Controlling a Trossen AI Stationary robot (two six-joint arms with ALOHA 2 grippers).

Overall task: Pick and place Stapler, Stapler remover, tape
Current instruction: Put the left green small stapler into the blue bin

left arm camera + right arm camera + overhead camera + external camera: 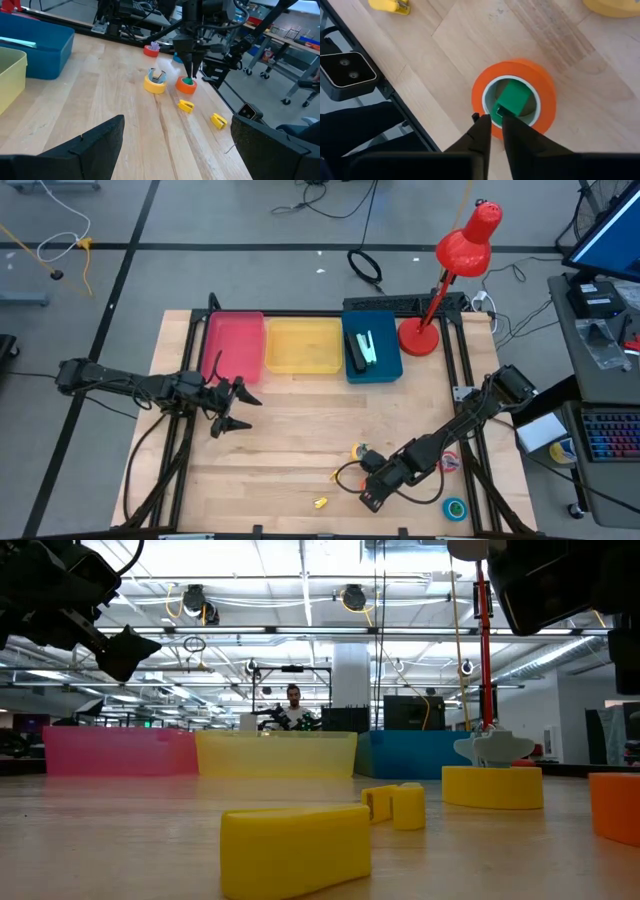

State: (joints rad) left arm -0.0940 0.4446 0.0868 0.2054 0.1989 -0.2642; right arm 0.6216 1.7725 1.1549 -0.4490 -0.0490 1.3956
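Orange tape (pixel 514 97) flat, hole upward, right hand (pixel 496 120) pinching its rim; left hand (pixel 232 406) spread, empty

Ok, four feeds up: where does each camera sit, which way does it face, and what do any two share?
High: above the table, looking straight down; both arms, left gripper, right gripper.
Low: at table-top height, looking level across the bins into the room; dark arm parts at the top.
Left wrist: on the left arm, looking across the table at the right gripper; own fingers below.
Right wrist: looking down; own gripper pinching the orange tape wall.
Shared: both wrist views show the orange tape.
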